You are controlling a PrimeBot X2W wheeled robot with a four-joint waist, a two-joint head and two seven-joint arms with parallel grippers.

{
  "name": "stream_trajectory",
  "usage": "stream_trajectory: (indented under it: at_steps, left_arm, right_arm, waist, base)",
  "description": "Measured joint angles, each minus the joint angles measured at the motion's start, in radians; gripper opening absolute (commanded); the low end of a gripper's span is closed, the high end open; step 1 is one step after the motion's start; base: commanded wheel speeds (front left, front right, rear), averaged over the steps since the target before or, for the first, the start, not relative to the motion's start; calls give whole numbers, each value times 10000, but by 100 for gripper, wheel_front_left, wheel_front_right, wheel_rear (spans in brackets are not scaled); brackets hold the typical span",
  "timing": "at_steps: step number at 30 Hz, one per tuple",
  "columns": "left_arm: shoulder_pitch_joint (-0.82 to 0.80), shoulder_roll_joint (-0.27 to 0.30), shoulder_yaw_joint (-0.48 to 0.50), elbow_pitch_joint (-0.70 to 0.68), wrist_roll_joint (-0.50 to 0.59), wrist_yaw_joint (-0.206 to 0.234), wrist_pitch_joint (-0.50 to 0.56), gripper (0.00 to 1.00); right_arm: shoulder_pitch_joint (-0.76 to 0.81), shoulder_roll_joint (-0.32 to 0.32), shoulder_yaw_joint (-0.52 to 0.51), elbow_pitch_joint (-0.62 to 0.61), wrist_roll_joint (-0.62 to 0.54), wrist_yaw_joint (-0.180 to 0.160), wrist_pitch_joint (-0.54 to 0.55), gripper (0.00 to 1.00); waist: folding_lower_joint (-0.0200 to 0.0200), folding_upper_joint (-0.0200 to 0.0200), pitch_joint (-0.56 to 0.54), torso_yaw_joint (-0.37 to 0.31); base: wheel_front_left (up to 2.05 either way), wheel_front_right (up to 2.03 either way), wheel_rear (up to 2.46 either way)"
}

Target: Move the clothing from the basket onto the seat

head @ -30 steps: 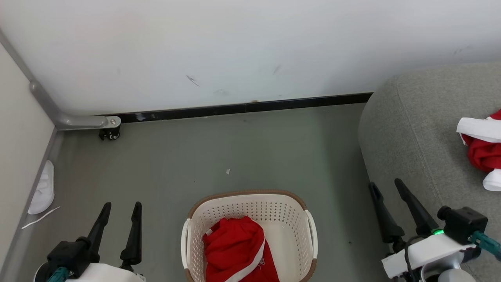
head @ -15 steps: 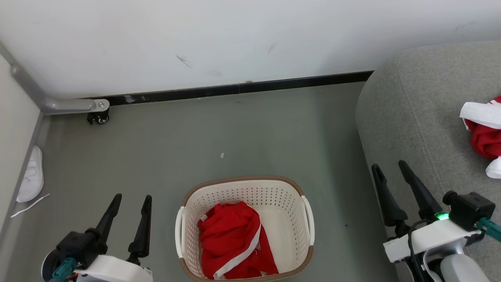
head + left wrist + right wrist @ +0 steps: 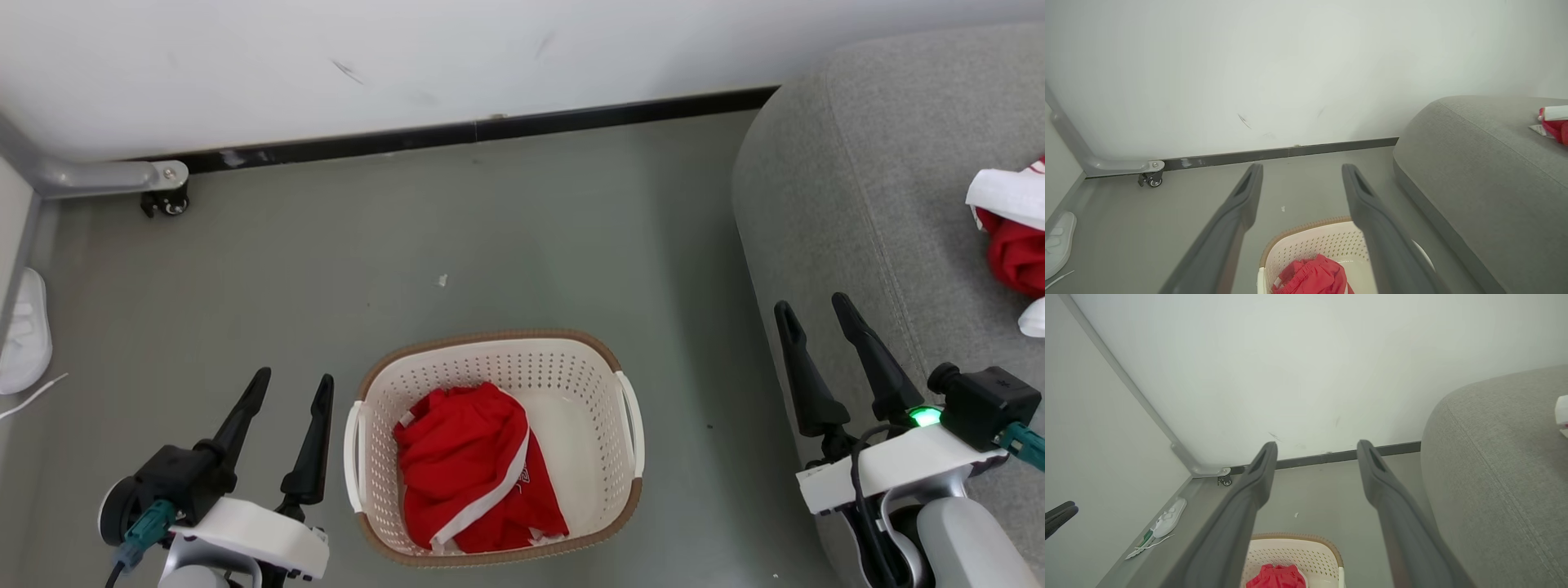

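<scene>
i am holding the left end effector (image 3: 294, 377) and the right end effector (image 3: 811, 305) empty with fingers spread wide, flanking the laundry basket (image 3: 490, 336) on the floor (image 3: 571, 229) so either can dip in. one red garment (image 3: 465, 457) is lying bunched in the basket's left half. a second red garment (image 3: 1012, 253) is already resting on the grey sofa (image 3: 849, 163).

left gripper (image 3: 294, 377): two long dark tapered fingers (image 3: 238, 412), white wrist shell (image 3: 245, 531), teal plug (image 3: 147, 523)
right gripper (image 3: 811, 302): black cable (image 3: 853, 482), green light (image 3: 924, 417)
</scene>
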Motion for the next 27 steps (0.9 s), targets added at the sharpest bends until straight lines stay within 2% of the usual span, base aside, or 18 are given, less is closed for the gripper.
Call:
stream_trajectory:
  at_steps: [27]
  left_arm:
    - [-1439, 389, -1030, 1041, 253, -161, -2, 100]
  right_arm:
    - [-1000, 230, -230, -600, -483, 0, -2, 100]
  waist:
    - [0, 0, 1944, -535]
  base:
    - [0, 0, 0]
